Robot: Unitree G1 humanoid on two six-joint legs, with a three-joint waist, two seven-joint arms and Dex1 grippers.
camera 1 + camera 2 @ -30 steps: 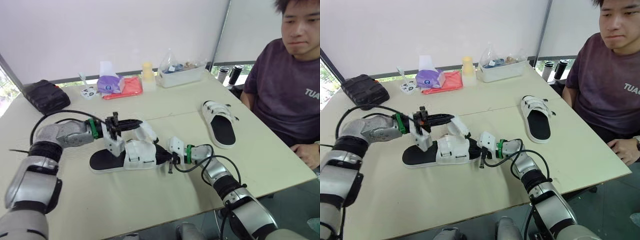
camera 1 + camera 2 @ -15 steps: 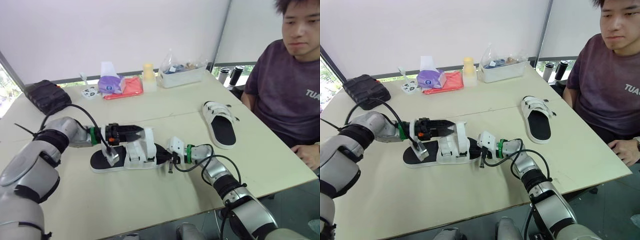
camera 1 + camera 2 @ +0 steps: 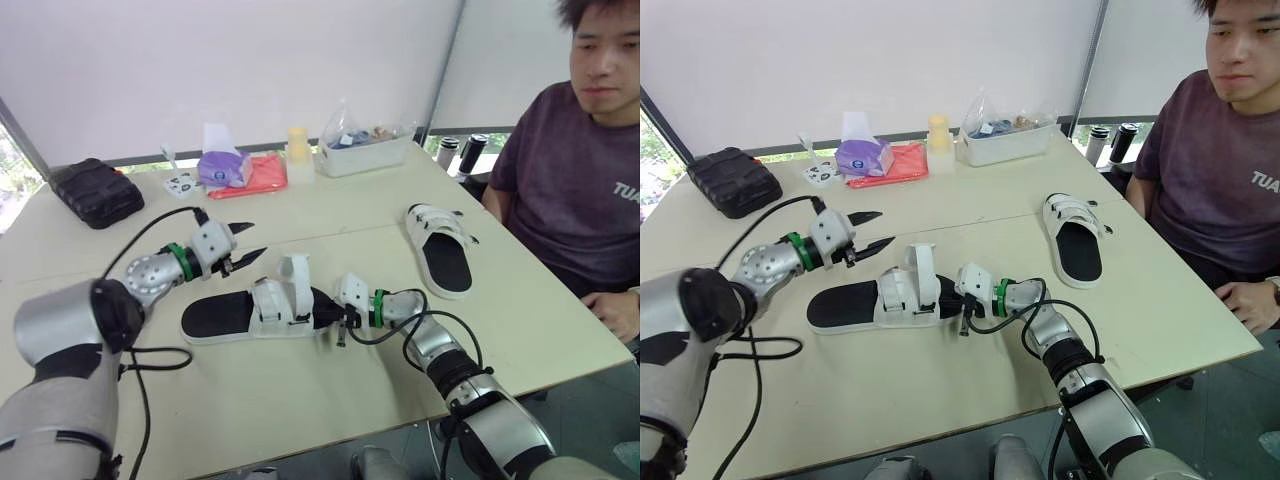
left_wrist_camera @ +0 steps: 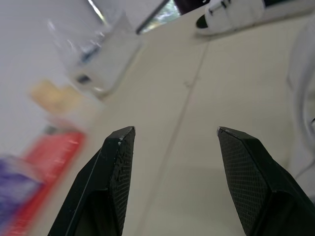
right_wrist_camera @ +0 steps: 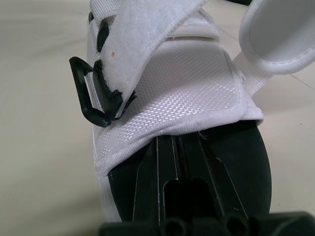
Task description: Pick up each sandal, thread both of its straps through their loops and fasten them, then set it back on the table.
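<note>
A white-strapped sandal with a black sole (image 3: 225, 314) lies in front of me on the table (image 3: 330, 215). One of its straps (image 3: 298, 281) stands up loose. My right gripper (image 3: 325, 311) is shut, empty, over the toe of its sole; the right wrist view shows the black loop (image 5: 86, 101) and a strap (image 5: 142, 34) just ahead of the fingers (image 5: 167, 196). My left gripper (image 3: 257, 239) hovers open behind and to the left of the sandal, with nothing between its fingers (image 4: 118, 162). A second sandal (image 3: 440, 250) lies to the right with its straps across it.
Along the table's back edge are a black pouch (image 3: 95, 190), a tissue pack (image 3: 222, 165), a red cloth (image 3: 258, 176), a yellow cup (image 3: 296, 143) and a white bin (image 3: 362, 150). A person (image 3: 580, 170) sits at the right. A black cable (image 3: 150, 355) loops at my left.
My left gripper opened, let go of the upright strap and drew back to the left, away from the sandal. The right gripper stayed shut over the toe.
</note>
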